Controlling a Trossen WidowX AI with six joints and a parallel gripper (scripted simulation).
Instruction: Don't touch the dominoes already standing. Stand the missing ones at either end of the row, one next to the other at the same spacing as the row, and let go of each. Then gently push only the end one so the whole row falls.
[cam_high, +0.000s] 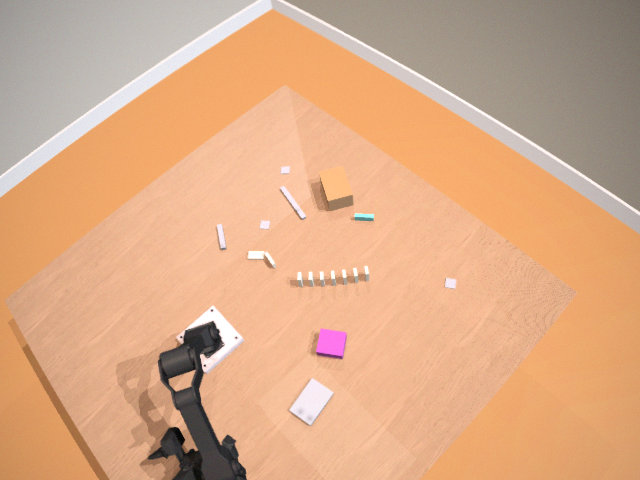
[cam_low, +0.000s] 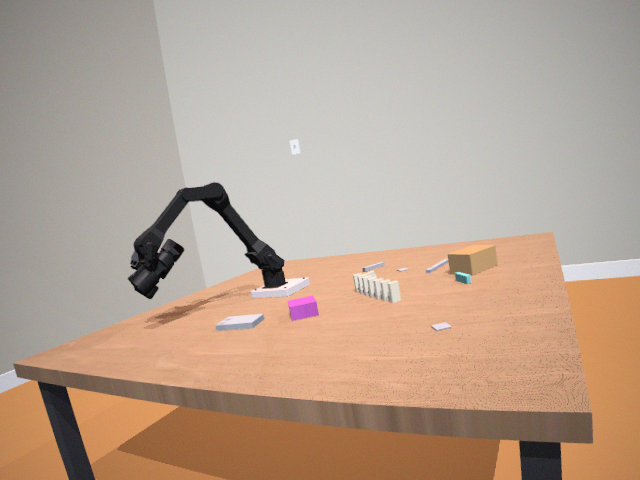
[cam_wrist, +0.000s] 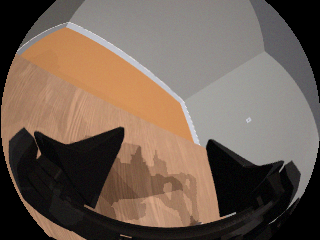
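A row of several cream dominoes (cam_high: 333, 277) (cam_low: 394, 291) stands upright and evenly spaced on the table. Two loose cream dominoes lie off the row's left end in the top view. One loose domino (cam_high: 255, 255) lies flat; the other loose domino (cam_high: 269, 259) lies at an angle with its end close to the first, and I cannot tell whether they touch. Both are mostly hidden behind the row in the exterior view. My gripper (cam_wrist: 167, 138) is open and empty, raised above the table on the far side of the arm's base from the row.
A magenta block (cam_high: 331, 343) (cam_low: 303, 308) and a grey slab (cam_high: 311, 401) (cam_low: 239, 322) lie on the row's near side in the top view. A tan box (cam_high: 336, 186) (cam_low: 472, 259), a teal block (cam_high: 363, 217) (cam_low: 462, 277) and two grey bars (cam_high: 293, 202) (cam_high: 221, 236) lie beyond the row.
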